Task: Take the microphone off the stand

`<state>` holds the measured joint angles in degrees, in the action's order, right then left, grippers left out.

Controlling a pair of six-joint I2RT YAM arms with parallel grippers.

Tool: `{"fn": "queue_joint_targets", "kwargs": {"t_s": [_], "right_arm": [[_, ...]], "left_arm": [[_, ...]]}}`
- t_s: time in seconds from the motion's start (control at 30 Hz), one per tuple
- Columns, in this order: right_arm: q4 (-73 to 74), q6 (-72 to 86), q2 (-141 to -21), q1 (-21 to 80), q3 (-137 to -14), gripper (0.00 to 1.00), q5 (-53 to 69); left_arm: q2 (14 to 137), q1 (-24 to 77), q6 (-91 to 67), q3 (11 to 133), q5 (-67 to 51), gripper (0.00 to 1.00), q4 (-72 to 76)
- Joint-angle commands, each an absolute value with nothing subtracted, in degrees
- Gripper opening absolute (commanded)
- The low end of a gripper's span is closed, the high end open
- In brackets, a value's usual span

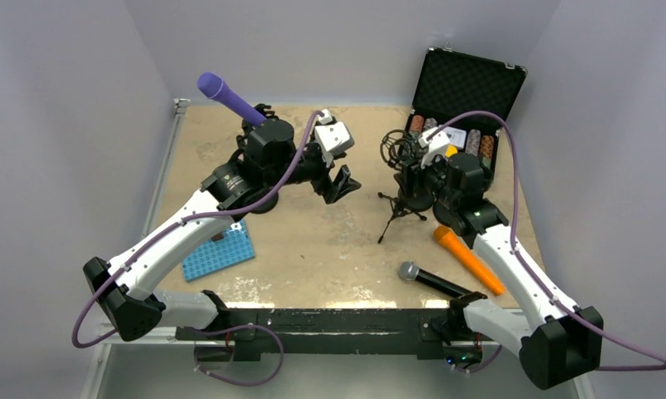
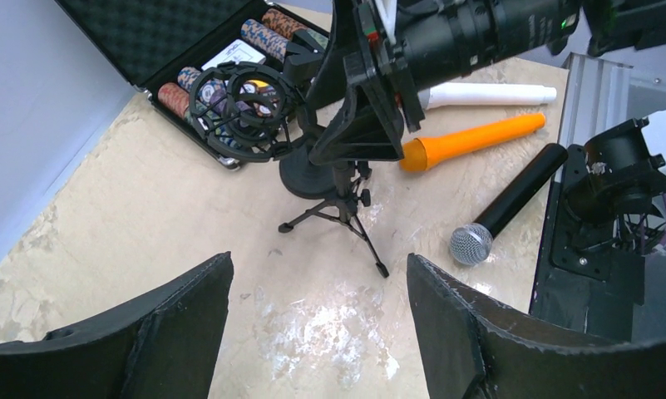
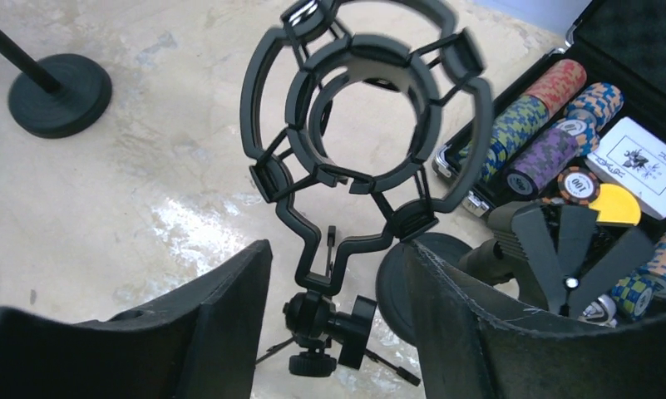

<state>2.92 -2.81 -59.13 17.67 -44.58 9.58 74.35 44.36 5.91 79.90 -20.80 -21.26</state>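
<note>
A purple microphone (image 1: 229, 98) slants up at the back left, its lower end hidden behind my left arm; a round-based stand (image 3: 59, 93) stands there. The black tripod stand (image 1: 400, 208) carries an empty shock mount (image 3: 271, 179) with nothing in its ring. My right gripper (image 3: 337, 249) is open, its fingers on either side of the mount's neck with gaps showing. A black microphone (image 1: 436, 281) with a silver grille lies on the table near the front. My left gripper (image 2: 317, 283) is open and empty, hovering left of the tripod (image 2: 342, 208).
An orange microphone (image 1: 469, 259) lies beside the black one, partly under my right arm. An open black case (image 1: 466, 83) of poker chips sits at the back right. A blue rack (image 1: 219, 252) lies front left. A second round base (image 2: 308, 179) stands behind the tripod.
</note>
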Motion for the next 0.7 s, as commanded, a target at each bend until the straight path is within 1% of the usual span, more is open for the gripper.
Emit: {"fn": "queue_joint_targets", "kwargs": {"t_s": [0.0,0.1,0.23,0.37,0.4,0.5,0.57,0.67], "right_arm": [[7.9,-2.2,-56.3,17.6,-51.7,0.66,10.1],[9.0,-2.1,-56.1,17.6,-52.7,0.7,10.1],[9.4,-3.0,-55.6,17.6,-53.2,0.71,9.1],[11.7,-3.1,-55.0,17.6,-56.4,0.72,7.0],[12.3,-3.0,-55.0,17.5,-57.4,0.73,5.7],[14.0,-3.0,-55.0,17.2,-61.0,0.74,4.2],[14.5,-2.9,-54.6,17.1,-63.2,0.74,5.4],[15.1,-3.0,-54.7,17.1,-66.4,0.73,8.3]], "left_arm": [[72.7,44.2,7.6,80.6,-21.1,0.8,-21.4],[72.9,44.1,7.3,80.7,-21.3,0.81,-20.8],[73.1,44.2,6.4,80.8,-21.5,0.8,-20.0],[72.2,44.1,6.6,82.0,-21.0,0.79,-20.1],[71.4,44.1,6.7,82.9,-20.3,0.77,-20.3],[69.5,44.1,7.6,87.1,-20.4,0.76,-19.7],[69.7,44.2,10.7,90.8,-21.2,0.76,-22.1],[69.5,44.1,14.1,94.2,-17.8,0.77,-24.2]]}}
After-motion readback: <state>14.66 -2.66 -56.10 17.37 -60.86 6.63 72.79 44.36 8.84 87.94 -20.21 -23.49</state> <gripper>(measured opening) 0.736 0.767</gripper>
